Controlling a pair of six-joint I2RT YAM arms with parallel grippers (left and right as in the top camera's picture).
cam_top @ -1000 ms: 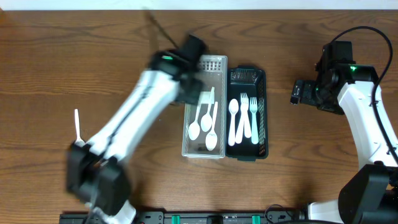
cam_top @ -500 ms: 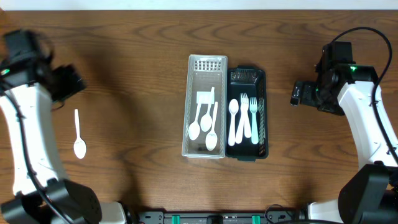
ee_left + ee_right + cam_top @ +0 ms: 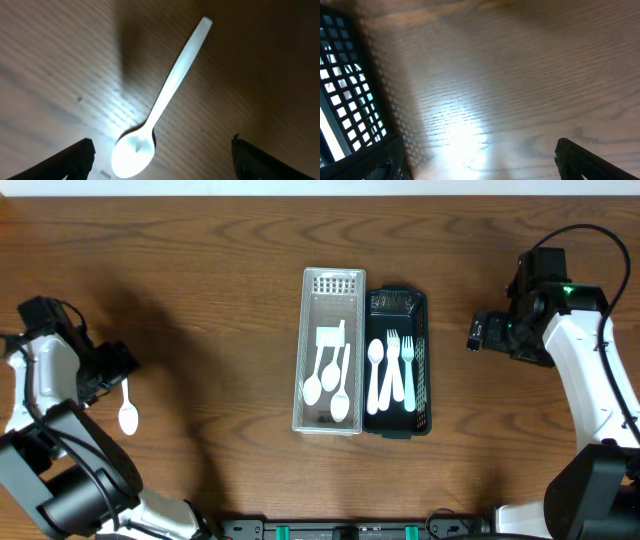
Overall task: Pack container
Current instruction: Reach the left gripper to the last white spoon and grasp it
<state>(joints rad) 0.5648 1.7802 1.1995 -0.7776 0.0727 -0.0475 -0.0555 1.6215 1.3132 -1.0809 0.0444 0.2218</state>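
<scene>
A white plastic spoon [image 3: 127, 406] lies loose on the wooden table at the far left; in the left wrist view [image 3: 161, 102] its bowl sits between the fingertips. My left gripper [image 3: 112, 368] is open, just above and beside the spoon. A clear tray [image 3: 303, 350] holds three white spoons. A black tray [image 3: 421, 340] beside it holds a white spoon and two forks. My right gripper [image 3: 478, 332] is open and empty over bare table right of the black tray, whose mesh wall shows in the right wrist view [image 3: 345, 85].
The two trays stand side by side at the table's middle. The far table edge runs along the top of the overhead view. The right arm's body stands at the right side.
My left arm swung from the clear tray out to the far left and then came down next to the loose spoon. The right arm has not moved.
</scene>
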